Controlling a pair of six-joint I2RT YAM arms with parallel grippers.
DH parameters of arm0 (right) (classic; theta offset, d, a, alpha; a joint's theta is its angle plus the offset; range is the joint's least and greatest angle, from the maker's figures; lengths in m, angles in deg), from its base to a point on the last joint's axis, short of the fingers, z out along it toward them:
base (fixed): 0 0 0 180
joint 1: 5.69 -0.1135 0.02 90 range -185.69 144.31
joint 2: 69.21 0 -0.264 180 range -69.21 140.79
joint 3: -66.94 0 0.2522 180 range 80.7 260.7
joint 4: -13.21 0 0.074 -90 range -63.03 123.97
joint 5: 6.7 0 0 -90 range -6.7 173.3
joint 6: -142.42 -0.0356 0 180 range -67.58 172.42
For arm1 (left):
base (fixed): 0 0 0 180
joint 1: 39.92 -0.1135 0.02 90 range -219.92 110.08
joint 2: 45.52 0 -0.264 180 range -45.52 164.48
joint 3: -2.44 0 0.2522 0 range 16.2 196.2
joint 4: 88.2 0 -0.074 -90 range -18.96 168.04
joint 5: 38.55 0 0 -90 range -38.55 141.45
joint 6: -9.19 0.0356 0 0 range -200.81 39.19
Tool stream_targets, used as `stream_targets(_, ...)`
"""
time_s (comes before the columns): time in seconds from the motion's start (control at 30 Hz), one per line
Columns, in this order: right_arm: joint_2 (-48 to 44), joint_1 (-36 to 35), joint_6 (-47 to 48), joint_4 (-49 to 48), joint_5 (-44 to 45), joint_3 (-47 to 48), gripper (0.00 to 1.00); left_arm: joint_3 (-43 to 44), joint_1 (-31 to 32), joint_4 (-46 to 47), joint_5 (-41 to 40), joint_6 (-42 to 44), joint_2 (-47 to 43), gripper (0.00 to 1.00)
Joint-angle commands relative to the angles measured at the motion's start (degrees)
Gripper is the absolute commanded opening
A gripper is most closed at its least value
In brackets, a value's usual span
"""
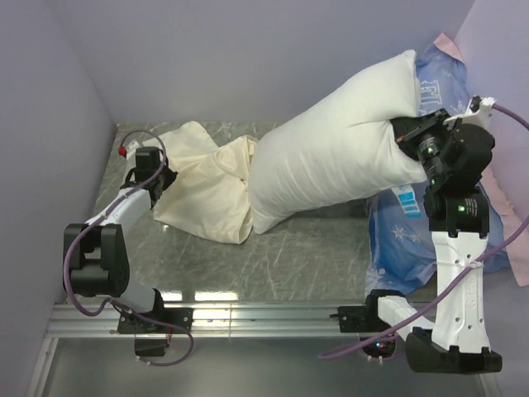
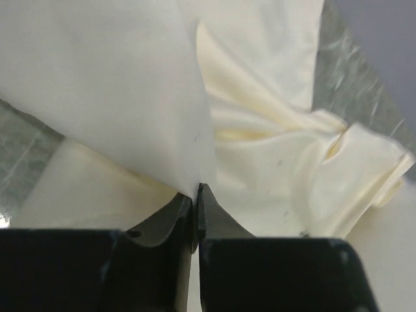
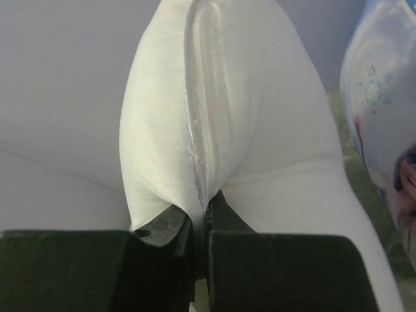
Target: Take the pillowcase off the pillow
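Note:
The plump white pillow (image 1: 339, 153) is held up at the right, its lower left end near the cream pillowcase (image 1: 207, 186). The pillowcase lies wrinkled and flat on the table at the left. My right gripper (image 1: 402, 132) is shut on the pillow's seamed edge (image 3: 207, 162); its own point in the right wrist view is (image 3: 207, 207). My left gripper (image 1: 169, 178) is shut on a fold of the pillowcase (image 2: 273, 156) at its left edge, seen in the left wrist view (image 2: 195, 190).
A blue printed pillow cover (image 1: 413, 231) lies at the right under and behind the right arm, also at the right edge of the right wrist view (image 3: 383, 117). Purple walls close in at the back and left. The grey marbled table (image 1: 306, 256) runs to a metal rail at the front.

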Motion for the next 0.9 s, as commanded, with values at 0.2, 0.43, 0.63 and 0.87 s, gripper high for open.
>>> stream_targets(0.2, 5.6, -1.4, 3.1, 0.2, 8.4, 1.9, 0.0, -11.0, 4.3, 7.8, 5.1, -0.6, -5.0, 0.22)
stream_targets(0.43, 4.6, -13.2, 2.9, -7.2, 12.9, -14.1, 0.0, -14.7, 9.9, 9.6, 5.9, -3.0, -7.2, 0.18)
stream_targets(0.63, 5.3, -21.1, 3.2, -10.3, 18.7, -22.4, 0.0, -15.5, 12.3, 8.3, 4.5, -3.4, -10.5, 0.13)
stream_targets(0.87, 8.6, -24.2, 3.1, -11.5, 24.3, -26.5, 0.0, -16.4, 18.2, 9.7, 5.2, -4.8, -10.6, 0.06)
